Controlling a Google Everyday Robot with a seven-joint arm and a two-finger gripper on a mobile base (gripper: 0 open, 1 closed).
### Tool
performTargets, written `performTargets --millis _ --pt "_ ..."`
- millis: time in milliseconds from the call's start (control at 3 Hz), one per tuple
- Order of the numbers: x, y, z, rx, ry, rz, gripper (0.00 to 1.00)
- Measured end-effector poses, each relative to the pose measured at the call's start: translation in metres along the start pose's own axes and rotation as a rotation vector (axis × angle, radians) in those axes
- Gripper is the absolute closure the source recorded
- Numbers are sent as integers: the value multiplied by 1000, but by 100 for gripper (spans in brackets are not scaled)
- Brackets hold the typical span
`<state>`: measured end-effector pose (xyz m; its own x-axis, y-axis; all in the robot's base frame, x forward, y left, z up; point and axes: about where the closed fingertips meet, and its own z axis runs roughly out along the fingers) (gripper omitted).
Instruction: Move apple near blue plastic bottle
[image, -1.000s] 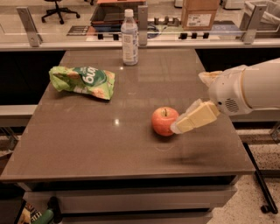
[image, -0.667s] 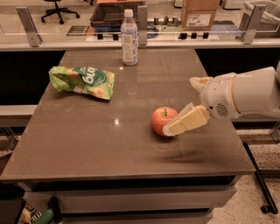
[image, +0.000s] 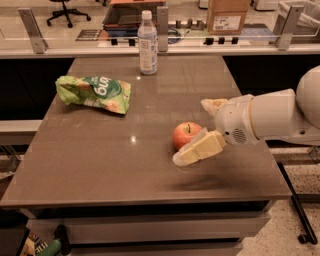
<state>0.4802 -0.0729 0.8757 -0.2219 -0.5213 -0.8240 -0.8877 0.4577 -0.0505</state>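
The red-orange apple (image: 186, 134) stands on the dark table (image: 115, 165), right of the middle. My gripper (image: 190, 132) reaches in from the right on a white arm and is open. Its near finger (image: 200, 149) lies along the front of the apple and its far finger (image: 212, 105) shows behind and to the right, so the apple sits between them. The blue plastic bottle (image: 147, 43), pale and clear with a white cap and label, stands upright at the far edge of the table, well away from the apple.
A green snack bag (image: 95, 93) lies on the left part of the table. A glass-railed counter (image: 240, 45) with a cardboard box (image: 228, 15) runs behind the table. The table's right edge is just under my arm.
My gripper has moved left and slightly toward the front, so the near finger now reaches further along the apple's front. The apple, bottle and bag have not moved.
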Motion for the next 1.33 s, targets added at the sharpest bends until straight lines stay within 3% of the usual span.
performTargets --millis 333,667,1333 --pt "-1 12 8 -1 60 -17 0" --pt "2 12 10 26 135 -38 18" --pt "0 13 8 30 139 -47 65"
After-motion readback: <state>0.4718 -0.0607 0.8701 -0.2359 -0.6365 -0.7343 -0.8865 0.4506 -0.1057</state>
